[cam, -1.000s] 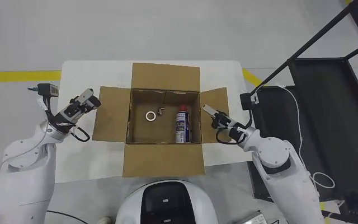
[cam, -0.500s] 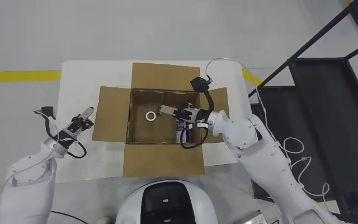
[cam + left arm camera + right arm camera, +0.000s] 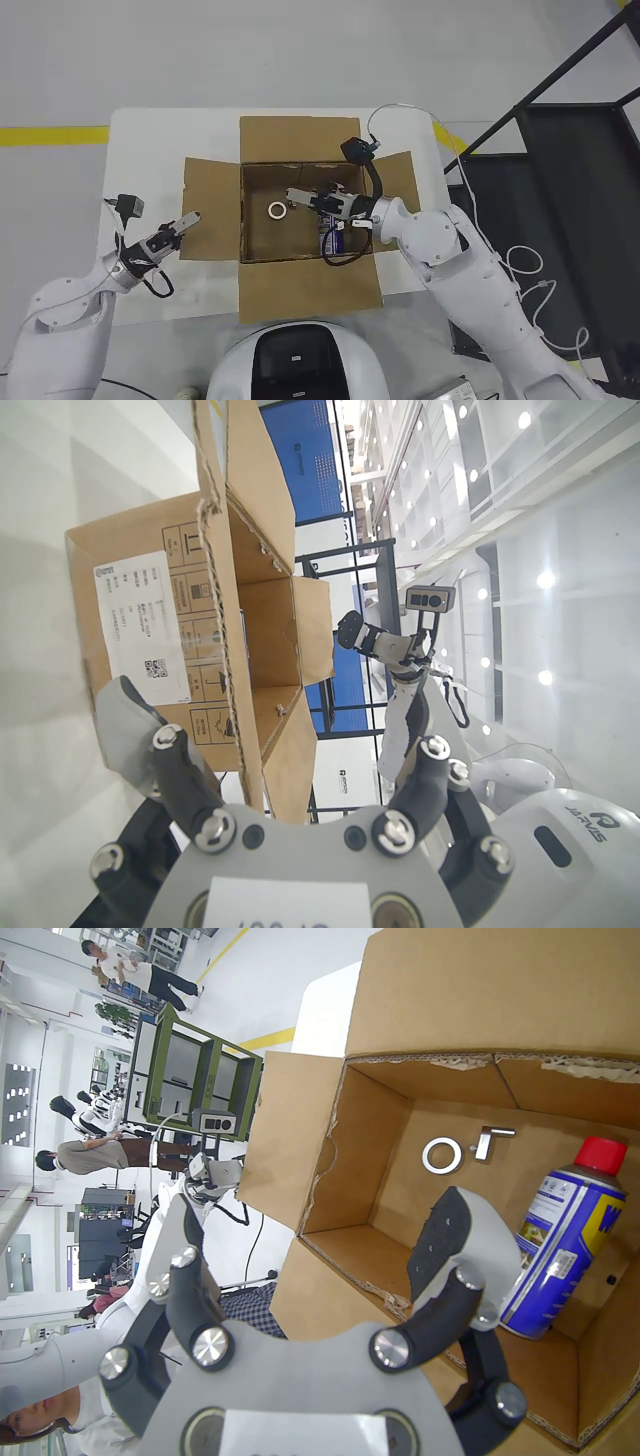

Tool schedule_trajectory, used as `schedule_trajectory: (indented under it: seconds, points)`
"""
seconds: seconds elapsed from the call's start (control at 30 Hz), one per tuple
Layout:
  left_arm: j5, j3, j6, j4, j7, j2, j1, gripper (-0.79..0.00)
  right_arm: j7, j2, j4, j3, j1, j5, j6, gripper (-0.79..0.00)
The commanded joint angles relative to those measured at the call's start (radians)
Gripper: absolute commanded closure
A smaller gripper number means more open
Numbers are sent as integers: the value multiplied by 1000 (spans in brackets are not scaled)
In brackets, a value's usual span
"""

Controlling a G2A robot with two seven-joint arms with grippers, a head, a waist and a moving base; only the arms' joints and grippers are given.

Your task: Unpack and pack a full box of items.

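Open cardboard box [image 3: 300,138] on a white table [image 3: 150,150]. Inside are a blue spray can [image 3: 565,1238] by the right wall, a metal ring [image 3: 276,210] and a small L-shaped bracket [image 3: 487,1140]. The right gripper [image 3: 298,196], fingers spread and empty, hovers over the box beside the ring. The left gripper [image 3: 186,221], also spread and empty, is left of the box. This looks like the unpacking step. The next move probably calls for lowering onto one item and closing on it.

a big, bright industrial lab hall: pale polished floor [image 3: 300,50] with a yellow painted line [image 3: 50,135], rows of round ceiling lamps [image 3: 545,580], blue wall panels [image 3: 310,490], a green metal shelf rack [image 3: 200,1073].
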Motion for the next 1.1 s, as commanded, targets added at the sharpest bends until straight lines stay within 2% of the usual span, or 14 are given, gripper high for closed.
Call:
schedule_trajectory:
  seconds: [0.0,0.17,0.37,0.47,0.57,0.67,0.8,0.9,1.07]
  points:
    - [27,-10,4,-2,24,3,-2,-785,0,0,0,0,0,0,0,-785]
    - [43,-57,14,13,102,9,-15,-785,0,0,0,0,0,0,0,-785]
    - [14,-117,-16,19,209,13,-33,-785,-2,1,3,-1,0,-14,2,-785]
    - [-39,-126,-36,17,222,12,-43,-785,34,5,3,-40,32,-189,40,-785]
    - [-108,-124,-46,28,212,11,-53,-785,144,12,3,-81,99,-389,81,-785]
    - [-108,-124,-46,28,212,11,-53,-785,260,12,15,-127,157,-508,94,-785]
    - [-108,-124,-46,28,212,11,-53,-785,357,5,87,-200,215,-604,80,-785]
    - [-108,-124,-46,28,212,11,-53,-785,377,-6,163,-242,244,-628,74,-785]
    - [-108,-124,-46,28,212,11,-53,-785,367,-23,238,-269,261,-568,64,-785]
